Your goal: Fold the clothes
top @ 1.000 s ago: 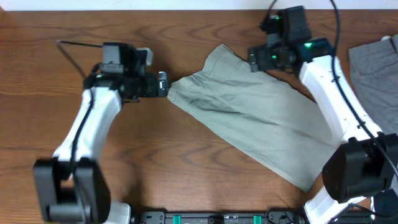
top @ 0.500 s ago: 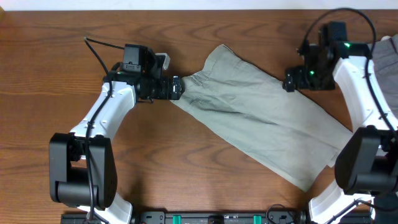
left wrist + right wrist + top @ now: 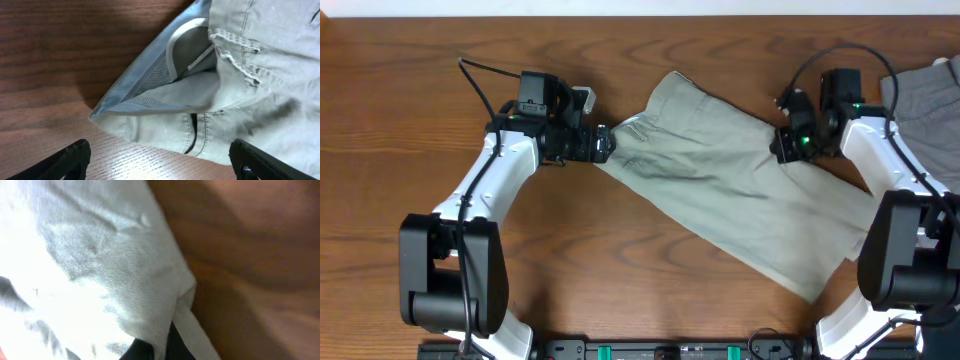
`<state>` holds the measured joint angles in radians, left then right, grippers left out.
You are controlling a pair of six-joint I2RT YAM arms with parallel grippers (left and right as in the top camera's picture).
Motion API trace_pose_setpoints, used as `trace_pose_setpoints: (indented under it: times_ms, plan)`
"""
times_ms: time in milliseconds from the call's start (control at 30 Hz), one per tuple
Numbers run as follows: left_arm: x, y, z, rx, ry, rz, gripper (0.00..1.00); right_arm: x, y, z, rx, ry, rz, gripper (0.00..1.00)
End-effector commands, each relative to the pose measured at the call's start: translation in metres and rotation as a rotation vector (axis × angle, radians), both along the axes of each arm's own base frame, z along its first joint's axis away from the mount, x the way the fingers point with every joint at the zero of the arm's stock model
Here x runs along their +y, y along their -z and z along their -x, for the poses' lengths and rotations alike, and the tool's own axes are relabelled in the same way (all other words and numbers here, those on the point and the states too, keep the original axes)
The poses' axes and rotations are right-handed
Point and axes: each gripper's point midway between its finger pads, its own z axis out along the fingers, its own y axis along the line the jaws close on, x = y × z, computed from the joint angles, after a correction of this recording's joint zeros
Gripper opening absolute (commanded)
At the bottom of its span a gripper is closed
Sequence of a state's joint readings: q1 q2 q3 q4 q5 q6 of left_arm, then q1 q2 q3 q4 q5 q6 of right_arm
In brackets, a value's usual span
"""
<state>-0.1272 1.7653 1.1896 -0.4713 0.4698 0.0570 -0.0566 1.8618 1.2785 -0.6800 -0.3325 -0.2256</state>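
Note:
The pale khaki-green shorts [image 3: 720, 185] lie flat and slanted across the table, with the waistband end at the upper left and the leg hem at the lower right. My left gripper [image 3: 604, 143] is open and low at the waistband corner. In the left wrist view its fingertips [image 3: 65, 159] straddle bare wood, and the gaping waistband [image 3: 190, 75] lies just ahead of them. My right gripper [image 3: 782, 148] sits on the shorts' upper right edge. In the right wrist view its dark fingers [image 3: 150, 350] are shut on a fold of the fabric edge [image 3: 182, 300].
A darker grey garment [image 3: 925, 95] lies at the table's far right, behind the right arm. A thin black cable [image 3: 475, 72] trails off behind the left arm. Brown wood [image 3: 620, 260] shows all round the shorts.
The left gripper slid right to the waistband corner and has held there. The right arm swung out to the right, came back to the shorts' upper right edge, and shut on the fabric.

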Motion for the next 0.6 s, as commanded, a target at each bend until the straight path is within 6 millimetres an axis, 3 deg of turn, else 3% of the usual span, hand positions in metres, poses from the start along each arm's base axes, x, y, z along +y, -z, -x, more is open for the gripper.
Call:
trace_pose_setpoints:
  times_ms: [0,100,167,267,300,333,367,400,433,567]
  plan:
    - [-0.003,-0.004,0.002,-0.011,0.026,0.005,0.9,-0.009,-0.047,-0.048,-0.158,0.102,-0.001,0.01]
    - [-0.003,-0.004,0.002,-0.011,0.026,0.005,0.9,-0.015,-0.094,-0.093,-0.352,0.164,-0.031,0.01]
    - [-0.003,-0.004,0.002,-0.011,0.026,0.005,0.9,-0.016,-0.115,-0.112,-0.457,0.172,-0.04,0.01]
    - [-0.003,-0.003,0.002,-0.01,0.026,0.005,0.91,-0.016,-0.13,-0.128,-0.539,0.197,-0.065,0.04]
    - [-0.003,-0.003,0.003,-0.008,0.026,0.005,0.91,-0.016,-0.13,-0.129,-0.538,0.211,-0.076,0.21]
    - [-0.003,-0.003,0.003,-0.005,0.026,0.005,0.91,-0.015,-0.127,-0.13,-0.532,0.214,-0.079,0.63]
    - [-0.003,-0.003,0.004,0.0,0.026,0.004,0.91,-0.015,-0.124,-0.128,-0.519,0.215,-0.078,0.82]
    - [-0.003,-0.002,0.005,0.006,0.026,0.003,0.91,-0.016,-0.12,-0.127,-0.506,0.22,-0.07,0.94]
    - [-0.003,-0.001,0.007,0.012,0.026,0.002,0.91,-0.02,-0.116,-0.124,-0.486,0.233,-0.053,0.99]
    - [-0.002,0.001,0.011,0.033,0.026,0.0,0.92,-0.048,-0.093,-0.106,-0.375,0.315,0.045,0.99]
